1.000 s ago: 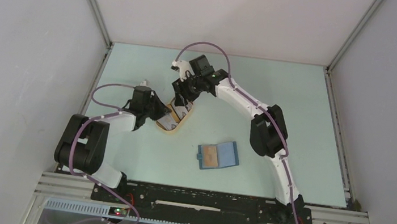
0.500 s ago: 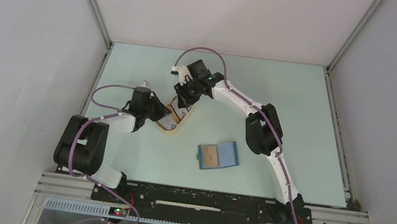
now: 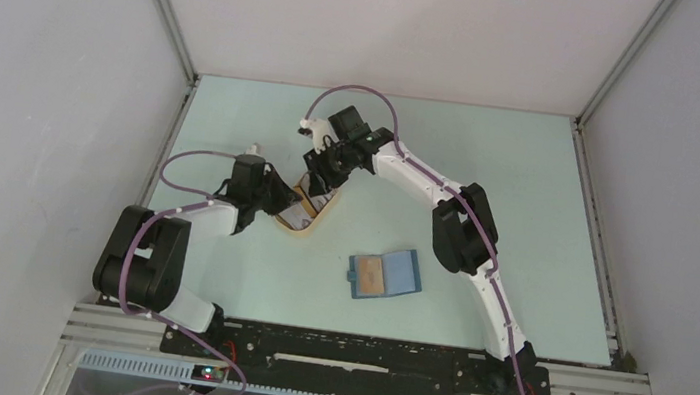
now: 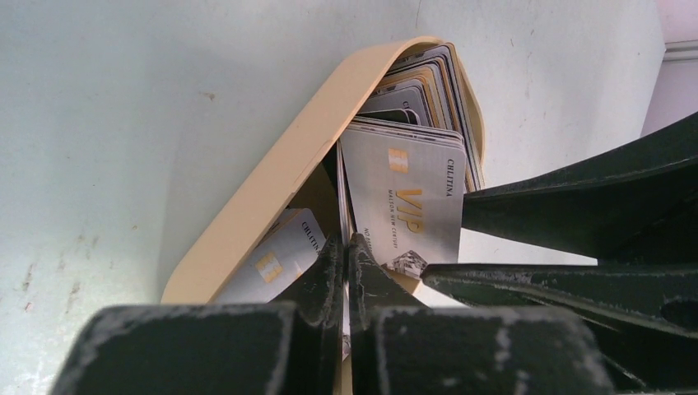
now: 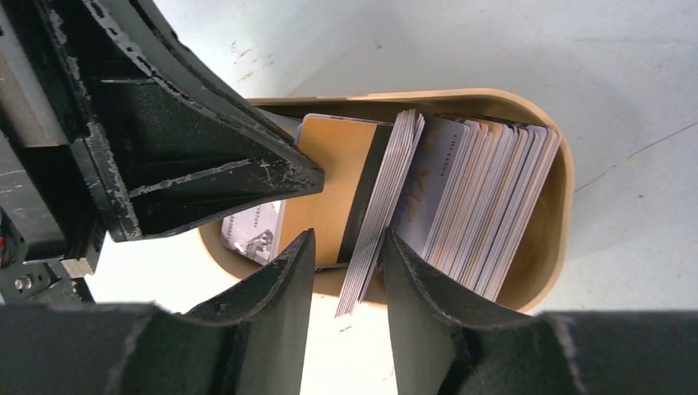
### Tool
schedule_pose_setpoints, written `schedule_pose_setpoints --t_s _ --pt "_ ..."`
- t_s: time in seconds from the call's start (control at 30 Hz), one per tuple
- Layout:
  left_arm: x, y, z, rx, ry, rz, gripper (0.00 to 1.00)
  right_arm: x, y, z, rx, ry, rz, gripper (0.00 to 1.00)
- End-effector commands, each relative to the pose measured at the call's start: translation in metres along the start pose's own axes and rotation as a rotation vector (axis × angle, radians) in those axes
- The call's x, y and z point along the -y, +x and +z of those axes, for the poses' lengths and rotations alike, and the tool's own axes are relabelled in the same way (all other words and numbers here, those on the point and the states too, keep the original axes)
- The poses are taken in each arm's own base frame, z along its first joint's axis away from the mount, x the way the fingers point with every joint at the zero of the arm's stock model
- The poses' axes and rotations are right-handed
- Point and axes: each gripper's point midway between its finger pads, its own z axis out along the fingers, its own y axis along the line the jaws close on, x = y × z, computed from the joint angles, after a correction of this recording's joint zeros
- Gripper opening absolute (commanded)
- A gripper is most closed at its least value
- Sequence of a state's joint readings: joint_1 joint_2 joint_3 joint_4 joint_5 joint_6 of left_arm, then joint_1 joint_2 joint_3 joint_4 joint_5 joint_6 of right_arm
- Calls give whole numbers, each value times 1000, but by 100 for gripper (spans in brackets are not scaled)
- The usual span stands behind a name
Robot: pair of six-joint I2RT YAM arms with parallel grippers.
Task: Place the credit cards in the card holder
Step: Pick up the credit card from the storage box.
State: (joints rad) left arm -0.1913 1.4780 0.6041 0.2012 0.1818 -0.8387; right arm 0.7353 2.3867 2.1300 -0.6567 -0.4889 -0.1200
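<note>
- The right tool (image 5: 347, 239) reaches down into the tan oval tray (image 5: 547, 247). Its two jaws stand on both sides of a thin bundle of credit cards (image 5: 374, 222) but are still part open. One orange card (image 5: 333, 189) with a black stripe along its side leans beside the bundle.
- The bundle stands on its edge inside the tray. More cards lean in a row behind it, toward the rounded end of the tray.
- On a pale card of this row, the letters "VIP" can be read in part in the right wrist view.
- The left tool (image 4: 346, 244) is closed at the other end of the same tray. A thin edge sits between its tips; I cannot tell if it is a card or the wall of the tray.
- Just beyond these tips stands a silver card (image 4: 403, 197) with a gold chip and a big golden "VIP". Along its edge is a word that looks like "CHLITINA". The small line beside "VIP" is too fine to read with certainty.
- A second silver card (image 4: 276, 259), with a chip and the same edge word, lies lower in the tray, on the left.
- The two tools are very near each other over the tray.
- The card holder (image 3: 402, 272) lies open and flat on the counter (image 3: 529, 179), well apart from the tray and nearer to the arm bases. A pinkish card (image 3: 372, 277) rests on its left half.
</note>
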Motion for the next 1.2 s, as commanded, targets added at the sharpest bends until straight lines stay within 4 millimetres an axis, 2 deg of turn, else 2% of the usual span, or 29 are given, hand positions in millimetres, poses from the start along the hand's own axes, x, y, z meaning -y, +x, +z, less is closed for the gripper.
schedule_pose_setpoints --t_s 0.0,0.27,0.57,0.67,0.93,1.07,1.17 --pt "-11 9 -5 -21 -27 15 0 -26 -19 -11 40 -78 -7 46" --pt "-11 9 -6 -20 -28 18 0 -26 -15 -5 24 -142 100 49" --pt "-12 10 -6 -20 -31 21 0 0 -7 4 -4 -72 141 48" --pt "-13 10 -6 -24 -32 20 0 4 -6 4 -8 -53 146 42" --pt "-14 9 -9 -14 -42 29 0 17 -18 -9 21 39 98 12" --pt "-17 9 -10 -12 -53 33 2 19 -29 -20 56 43 86 10" --pt "-18 9 -11 -12 -59 36 3 18 -35 -25 74 22 85 14"
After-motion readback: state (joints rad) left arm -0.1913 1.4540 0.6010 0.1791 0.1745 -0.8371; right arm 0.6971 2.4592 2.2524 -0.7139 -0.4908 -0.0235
